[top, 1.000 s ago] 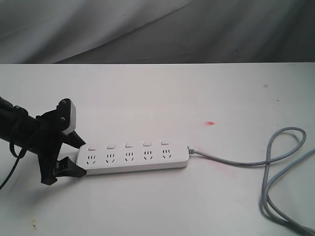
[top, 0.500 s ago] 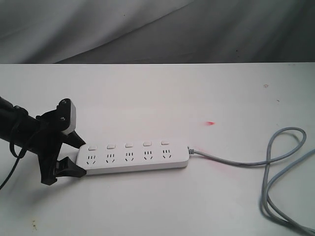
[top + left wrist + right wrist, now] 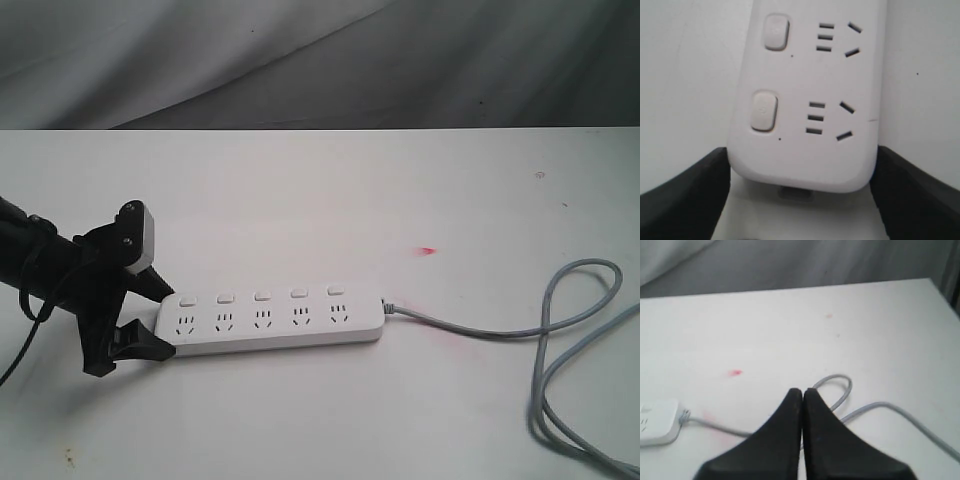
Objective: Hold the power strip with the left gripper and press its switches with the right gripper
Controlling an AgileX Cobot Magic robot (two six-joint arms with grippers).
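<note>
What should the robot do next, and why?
Probably swing the right black two-fingered gripper, fingers shut near the thin grey cable, across to the small white switches. The left black gripper already clamps the end of the long flat white plastic power strip, and no switch is being pressed.

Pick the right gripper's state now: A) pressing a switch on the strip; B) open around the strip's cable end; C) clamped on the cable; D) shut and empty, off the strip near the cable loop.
D: in the right wrist view the right gripper has its fingertips together with nothing between them, the cable loop lies beyond them, and the power strip sits off to one side.
</note>
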